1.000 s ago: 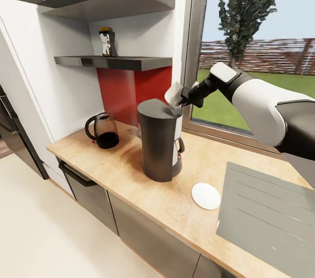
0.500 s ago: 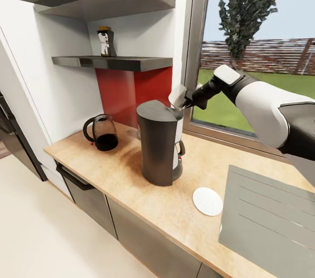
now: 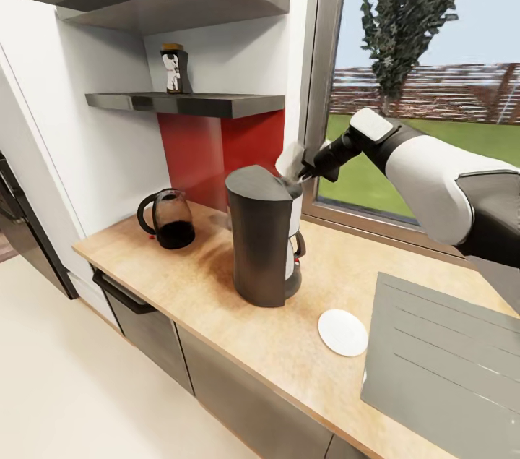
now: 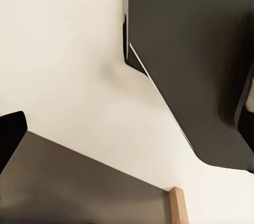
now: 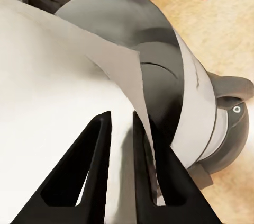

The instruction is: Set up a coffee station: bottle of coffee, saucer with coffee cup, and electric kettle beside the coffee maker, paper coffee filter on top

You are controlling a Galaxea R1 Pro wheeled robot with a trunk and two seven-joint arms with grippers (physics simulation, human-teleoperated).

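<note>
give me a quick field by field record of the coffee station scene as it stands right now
right gripper: shut on paper coffee filter, over the lid's window-side edge
coffee maker: upright on kitchen countertop
electric kettle: on countertop, apart from coffee maker
saucer: flat on countertop, bare, beside sink
bottle of coffee: on kitchen shelf
filter contact with lid: cannot tell

Right claw (image 3: 302, 171) pinching paper coffee filter (image 3: 290, 158) just above coffee maker (image 3: 264, 242) lid.

Right arm (image 3: 426, 184): white shell, dark-grey joints, black gripper (image 3: 305, 168) fingers.
</note>
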